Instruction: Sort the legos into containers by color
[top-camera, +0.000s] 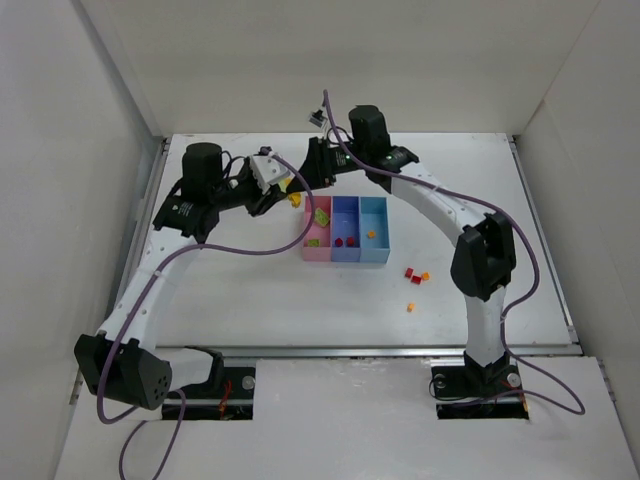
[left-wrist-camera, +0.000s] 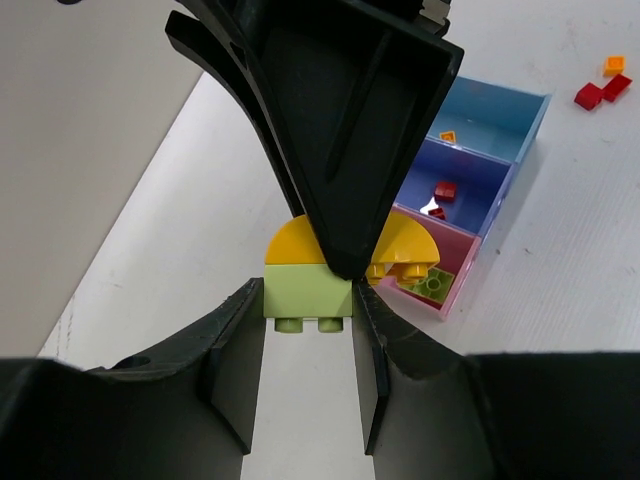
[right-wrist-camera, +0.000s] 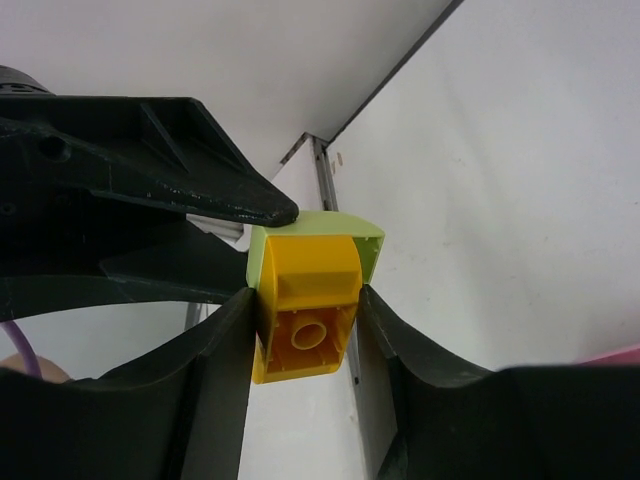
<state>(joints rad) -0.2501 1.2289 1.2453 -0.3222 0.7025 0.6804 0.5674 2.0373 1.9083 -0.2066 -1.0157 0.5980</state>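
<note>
Left claw (left-wrist-camera: 308, 305) clamps the green brick (left-wrist-camera: 308, 290). Right claw (right-wrist-camera: 305, 300) clamps the yellow brick (right-wrist-camera: 305, 280) mated to it. The pair hangs above the counter (left-wrist-camera: 560, 250), beside the pink bin (left-wrist-camera: 458, 280). Bricks are probably light, rigid and slick: grip flat sides.

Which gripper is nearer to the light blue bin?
Right. The right gripper is at the pink bin's far edge, left of the light blue bin; the left gripper is further left; both clamp the joined bricks.

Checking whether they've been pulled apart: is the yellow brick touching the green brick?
Touching. The right wrist view shows the yellow brick seated flush against the green brick, no gap between them.
</note>
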